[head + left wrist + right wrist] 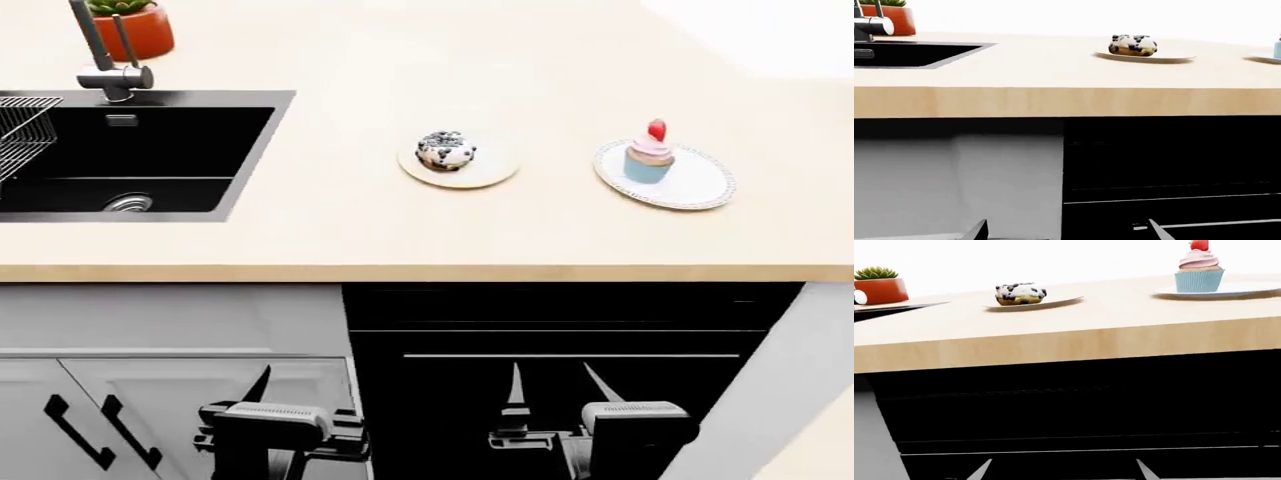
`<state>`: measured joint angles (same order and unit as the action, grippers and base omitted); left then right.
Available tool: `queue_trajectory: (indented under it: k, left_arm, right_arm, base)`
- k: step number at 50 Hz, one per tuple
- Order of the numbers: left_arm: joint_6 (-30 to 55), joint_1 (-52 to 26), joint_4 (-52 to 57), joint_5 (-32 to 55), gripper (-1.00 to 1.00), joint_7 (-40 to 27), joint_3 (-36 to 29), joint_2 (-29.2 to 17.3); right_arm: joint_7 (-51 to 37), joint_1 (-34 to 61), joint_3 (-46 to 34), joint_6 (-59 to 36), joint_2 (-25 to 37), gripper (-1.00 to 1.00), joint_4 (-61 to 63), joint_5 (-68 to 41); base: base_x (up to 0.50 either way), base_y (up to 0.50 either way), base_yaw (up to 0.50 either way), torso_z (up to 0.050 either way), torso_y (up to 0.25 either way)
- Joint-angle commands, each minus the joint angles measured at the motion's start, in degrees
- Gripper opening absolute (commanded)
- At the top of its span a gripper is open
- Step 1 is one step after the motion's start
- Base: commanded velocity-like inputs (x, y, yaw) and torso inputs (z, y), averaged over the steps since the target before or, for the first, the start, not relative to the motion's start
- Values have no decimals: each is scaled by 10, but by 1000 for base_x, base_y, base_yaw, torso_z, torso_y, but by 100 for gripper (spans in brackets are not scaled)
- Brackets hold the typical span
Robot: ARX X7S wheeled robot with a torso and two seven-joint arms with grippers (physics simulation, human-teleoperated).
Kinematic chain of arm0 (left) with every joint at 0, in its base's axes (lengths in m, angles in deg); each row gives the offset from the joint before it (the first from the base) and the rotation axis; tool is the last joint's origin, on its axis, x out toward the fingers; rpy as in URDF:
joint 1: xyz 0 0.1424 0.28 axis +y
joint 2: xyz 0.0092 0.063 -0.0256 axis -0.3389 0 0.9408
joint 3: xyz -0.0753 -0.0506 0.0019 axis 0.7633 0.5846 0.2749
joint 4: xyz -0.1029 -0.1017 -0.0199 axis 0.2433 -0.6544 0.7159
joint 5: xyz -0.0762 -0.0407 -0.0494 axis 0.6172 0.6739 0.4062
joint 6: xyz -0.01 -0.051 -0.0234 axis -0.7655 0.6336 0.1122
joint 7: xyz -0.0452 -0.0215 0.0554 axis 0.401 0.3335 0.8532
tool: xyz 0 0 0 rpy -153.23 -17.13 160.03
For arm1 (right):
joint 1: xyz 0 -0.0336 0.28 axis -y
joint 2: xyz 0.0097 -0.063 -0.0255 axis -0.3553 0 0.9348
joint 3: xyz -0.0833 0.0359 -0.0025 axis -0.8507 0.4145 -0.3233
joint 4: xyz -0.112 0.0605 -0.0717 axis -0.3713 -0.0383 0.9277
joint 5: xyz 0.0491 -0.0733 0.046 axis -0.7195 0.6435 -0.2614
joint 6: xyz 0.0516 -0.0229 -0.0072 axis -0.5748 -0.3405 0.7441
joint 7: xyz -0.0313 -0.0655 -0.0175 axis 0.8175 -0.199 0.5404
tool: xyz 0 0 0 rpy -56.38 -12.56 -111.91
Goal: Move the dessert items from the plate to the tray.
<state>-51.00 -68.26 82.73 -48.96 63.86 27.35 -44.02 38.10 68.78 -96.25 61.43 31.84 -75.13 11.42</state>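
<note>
On the surface (561,235): doughnut (446,150) and cupcake (650,153), each on its own plate
Tray: not in view
Left tool (254,385): wide, empty, below the edge
Right tool (550,385): wide, empty
Progress: 0 of 2 moved

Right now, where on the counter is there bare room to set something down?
The widest bare stretch is the front strip of the counter, between its edge and the two plates. There is also room between the sink and the doughnut plate, and a narrower gap between that plate and the cupcake plate. No tray is in view.
</note>
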Motion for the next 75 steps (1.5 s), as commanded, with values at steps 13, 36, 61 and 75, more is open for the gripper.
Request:
queue_trajectory:
  k: [13, 36, 61, 75]
  left_arm:
    - [5, -1, 10, 12, 100, -11, -7, -9]
    - [347, -934, -371, 17, 100, 174, -163, -33]
    - [290, -1047, -801, -84, 100, 217, -123, -16]
    - [288, -1046, -801, -92, 100, 213, -110, -19]
  right_arm:
    - [-9, 2, -12, 0, 10, 100, 4, -9]
    - [177, 817, -147, -816, 189, 100, 1, -108]
    - [250, 1015, -207, -683, 139, 100, -502, -78]
    - [248, 1017, -203, -682, 137, 100, -508, -80]
  base:
    - [0, -500, 0, 0, 0]
    - [0, -174, 0, 0, 0]
    - [144, 0, 0, 0, 0]
    - [500, 0, 0, 0, 0]
